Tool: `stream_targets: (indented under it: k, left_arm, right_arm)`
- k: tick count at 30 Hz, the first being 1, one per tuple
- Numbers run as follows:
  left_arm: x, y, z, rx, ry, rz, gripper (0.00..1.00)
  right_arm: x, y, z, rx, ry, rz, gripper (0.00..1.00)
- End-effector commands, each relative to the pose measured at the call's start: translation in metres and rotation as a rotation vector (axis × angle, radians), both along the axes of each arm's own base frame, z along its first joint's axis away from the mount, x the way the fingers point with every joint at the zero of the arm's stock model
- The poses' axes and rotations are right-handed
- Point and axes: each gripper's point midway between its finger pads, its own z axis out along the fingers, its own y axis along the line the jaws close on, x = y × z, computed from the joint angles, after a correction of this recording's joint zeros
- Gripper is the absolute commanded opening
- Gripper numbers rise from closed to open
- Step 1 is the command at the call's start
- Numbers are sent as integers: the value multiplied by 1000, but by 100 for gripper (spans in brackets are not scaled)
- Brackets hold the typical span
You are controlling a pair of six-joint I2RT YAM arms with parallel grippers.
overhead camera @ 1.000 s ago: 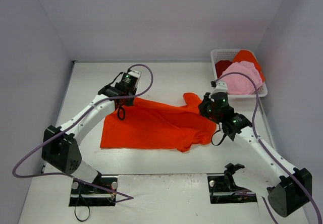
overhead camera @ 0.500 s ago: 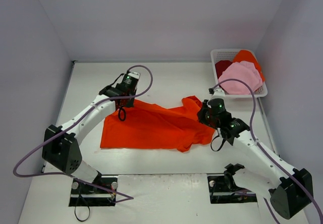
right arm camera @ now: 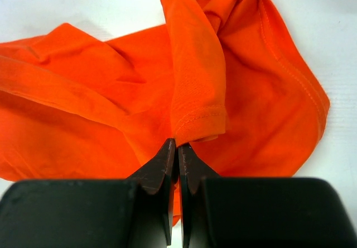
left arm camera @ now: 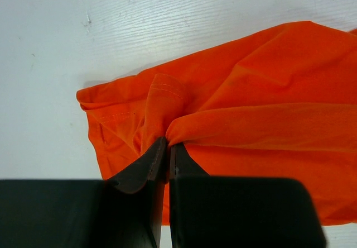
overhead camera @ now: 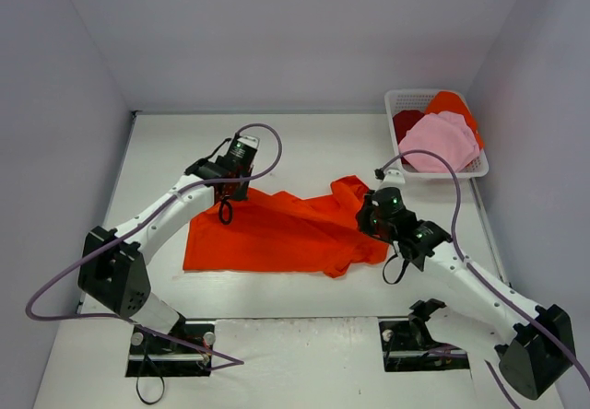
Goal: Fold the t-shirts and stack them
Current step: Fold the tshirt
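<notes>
A large bright orange-red t-shirt [overhead camera: 277, 234] lies spread across the middle of the white table. My left gripper [overhead camera: 235, 188] is shut on its far left edge, pinching a fold of cloth [left arm camera: 167, 130] near a stitched hem. At the shirt's right end, my right gripper [overhead camera: 369, 217] is shut on a hemmed sleeve edge [right arm camera: 195, 119], and the cloth [right arm camera: 245, 63] bunches up there. More t-shirts, a light pink one [overhead camera: 441, 140], a dark red one [overhead camera: 406, 122] and an orange one [overhead camera: 452, 105], are heaped in the basket.
The white plastic lattice basket [overhead camera: 401, 97] stands at the far right corner of the table. Grey walls close in the table on three sides. Purple cables loop over both arms.
My right gripper has drawn the sleeve end toward the left and nearer, bunching the shirt's right side. The left gripper has shifted slightly nearer with its fold.
</notes>
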Motion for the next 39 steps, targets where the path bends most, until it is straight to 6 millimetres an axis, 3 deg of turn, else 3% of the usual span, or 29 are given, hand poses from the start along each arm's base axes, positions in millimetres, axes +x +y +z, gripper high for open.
stream_targets:
  k: [1,12,19,28,29,31,32,33,36,39]
  left_arm:
    - [-1,-5,5,-21,-11,11,0]
    - [-8,-14,-8,-15,29,-1,0]
    - [-12,-12,-6,-11,35,7,0]
    - [-16,-10,-1,-12,27,25,0]
    - [-16,-10,-1,-12,29,28,0]
    - [-17,-7,-1,-2,26,41,14]
    - [-18,-6,-1,4,27,49,30]
    - [-19,-5,0,4,26,58,35]
    - [-20,-1,5,10,11,80,54]
    - [-19,1,13,1,-18,90,60]
  right_arm:
    - [1,-1,5,10,-27,-37,0]
    - [-16,-7,-9,-16,11,-64,0]
    - [-20,-8,-4,-2,18,-92,0]
    - [-30,-5,-12,-11,46,-118,1]
    - [-33,-3,-13,-12,53,-117,6]
    - [-35,-2,-15,-17,60,-117,44]
    - [-37,1,-14,-11,63,-111,60]
    - [-38,2,-14,-12,63,-109,78]
    - [-38,5,-7,-14,47,-118,94]
    - [-33,6,7,-21,9,-128,95]
